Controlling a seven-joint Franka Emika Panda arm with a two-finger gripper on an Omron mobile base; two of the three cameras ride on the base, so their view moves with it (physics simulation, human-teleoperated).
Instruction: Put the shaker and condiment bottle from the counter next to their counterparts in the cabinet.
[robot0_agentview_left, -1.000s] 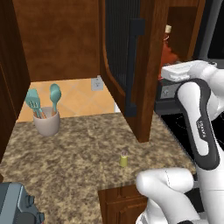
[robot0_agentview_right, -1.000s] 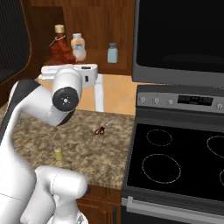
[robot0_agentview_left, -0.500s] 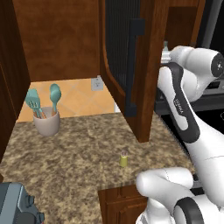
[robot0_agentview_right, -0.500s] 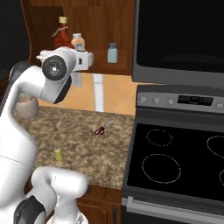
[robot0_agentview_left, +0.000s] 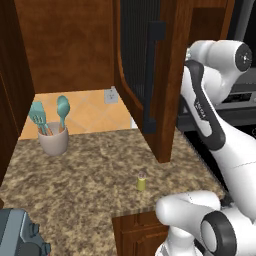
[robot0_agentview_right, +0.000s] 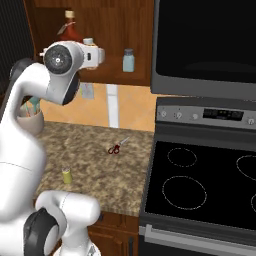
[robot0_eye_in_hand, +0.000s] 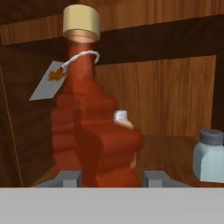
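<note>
Cabinet (robot0_agentview_right: 95, 45) shelf, hand (robot0_eye_in_hand: 113, 177) around condiment bottle (robot0_eye_in_hand: 87, 127)

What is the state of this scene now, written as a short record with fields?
gripper: inside the cabinet, shut on the condiment bottle
condiment bottle: in front of a tall red tagged bottle
shaker: upright on the counter
pale blue bottle: on the shelf, apart from the gripper
cabinet door: open

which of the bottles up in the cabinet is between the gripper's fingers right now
The squat red condiment bottle: in the hand view it sits between the gripper fingertips, in front of a taller tagged red bottle. The pale blue bottle stands apart to the side.
</note>
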